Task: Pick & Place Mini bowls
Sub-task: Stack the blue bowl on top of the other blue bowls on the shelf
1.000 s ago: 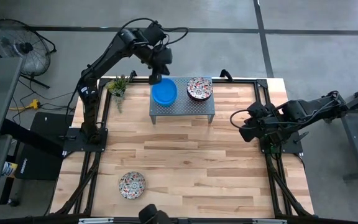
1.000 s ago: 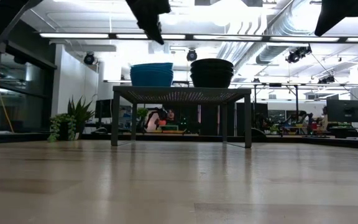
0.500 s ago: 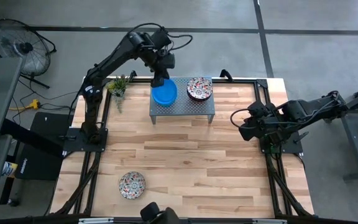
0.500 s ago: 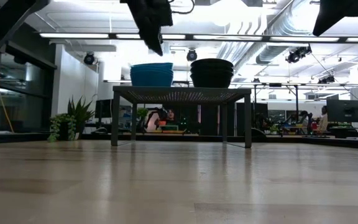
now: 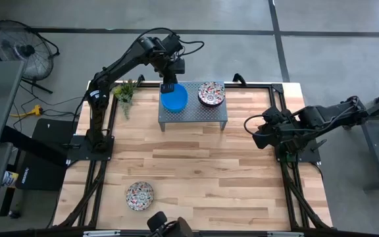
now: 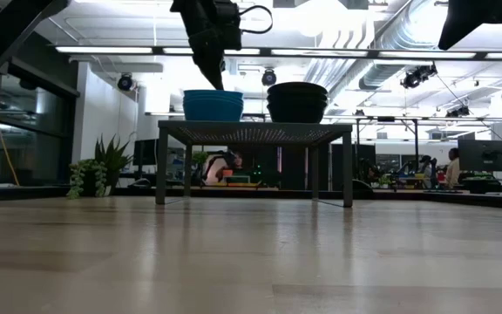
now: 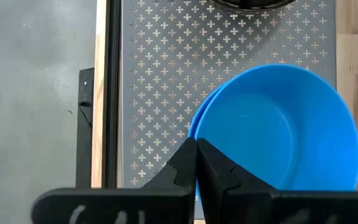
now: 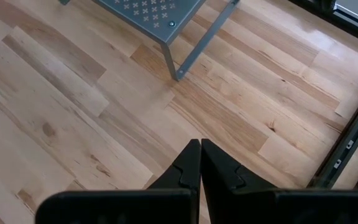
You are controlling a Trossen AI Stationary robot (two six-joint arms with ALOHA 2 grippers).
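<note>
Left pincer [image 5: 168, 86] lowered to blue bowls [image 5: 174, 99] rim, fingers together

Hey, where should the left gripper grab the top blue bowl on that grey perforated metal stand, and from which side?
Grip the thin rim of the top bright blue round bowl, coming from above at the stack's back-left edge, where the left gripper is, fingers together. The bowl nests upright in another blue one, offset, so only its rim on the grey perforated stand offers purchase.
</note>
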